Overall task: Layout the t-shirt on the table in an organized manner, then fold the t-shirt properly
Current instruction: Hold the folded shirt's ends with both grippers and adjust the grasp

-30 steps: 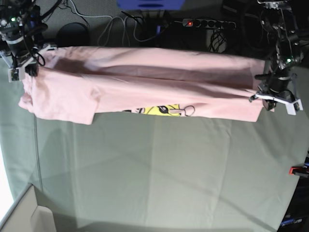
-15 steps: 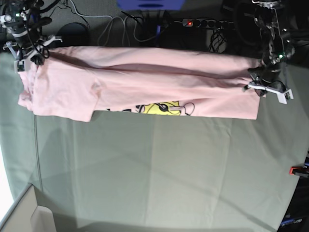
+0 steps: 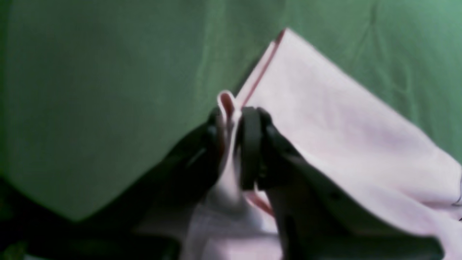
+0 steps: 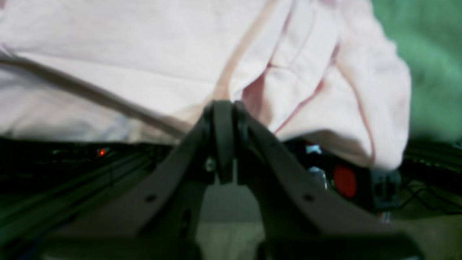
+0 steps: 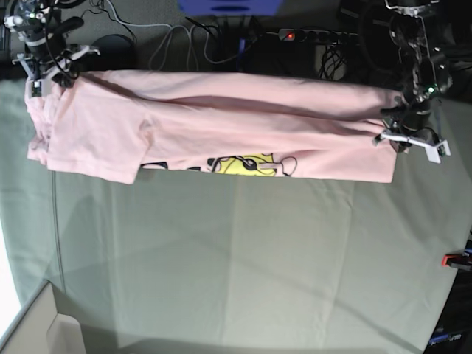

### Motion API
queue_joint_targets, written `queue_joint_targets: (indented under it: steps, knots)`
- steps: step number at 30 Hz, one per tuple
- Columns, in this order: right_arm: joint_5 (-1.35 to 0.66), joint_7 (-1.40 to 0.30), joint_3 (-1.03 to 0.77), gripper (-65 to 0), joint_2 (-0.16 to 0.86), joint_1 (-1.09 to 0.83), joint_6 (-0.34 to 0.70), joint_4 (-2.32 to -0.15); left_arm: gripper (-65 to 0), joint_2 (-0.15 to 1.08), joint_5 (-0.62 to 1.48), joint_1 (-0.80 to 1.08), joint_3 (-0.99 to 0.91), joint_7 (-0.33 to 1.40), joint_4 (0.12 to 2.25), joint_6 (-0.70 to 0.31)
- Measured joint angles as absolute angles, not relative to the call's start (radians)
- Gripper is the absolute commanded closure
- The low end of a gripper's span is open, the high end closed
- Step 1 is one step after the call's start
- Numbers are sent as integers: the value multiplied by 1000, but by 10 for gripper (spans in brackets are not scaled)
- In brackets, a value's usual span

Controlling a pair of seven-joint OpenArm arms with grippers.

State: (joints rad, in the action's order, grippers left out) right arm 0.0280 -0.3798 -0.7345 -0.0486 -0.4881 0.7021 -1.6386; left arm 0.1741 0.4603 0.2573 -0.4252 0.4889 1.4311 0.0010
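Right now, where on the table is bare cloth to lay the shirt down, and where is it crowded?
The table is bare from the t-shirt hem to the near edge, bordered by a red clamp at one side. The far edge is crowded: shirt, right gripper, left gripper, cables behind.

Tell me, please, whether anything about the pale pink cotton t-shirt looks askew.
Yes: the pale pink cotton t-shirt is doubled over along the grey-green table's far edge, hiding half its yellow graphic; one sleeve lies crooked.
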Motion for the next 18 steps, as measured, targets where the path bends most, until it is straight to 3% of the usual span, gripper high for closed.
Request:
queue_joint_targets:
  steps: [15,18]
  knots:
    - [26,-380,-737,0,-50,-494,702,-1643,-96,174,460,260,-427,489,1431,1]
    - [26,-381,-736,0,-49,-494,702,-1643,-152,175,461,260,-427,506,1431,1]
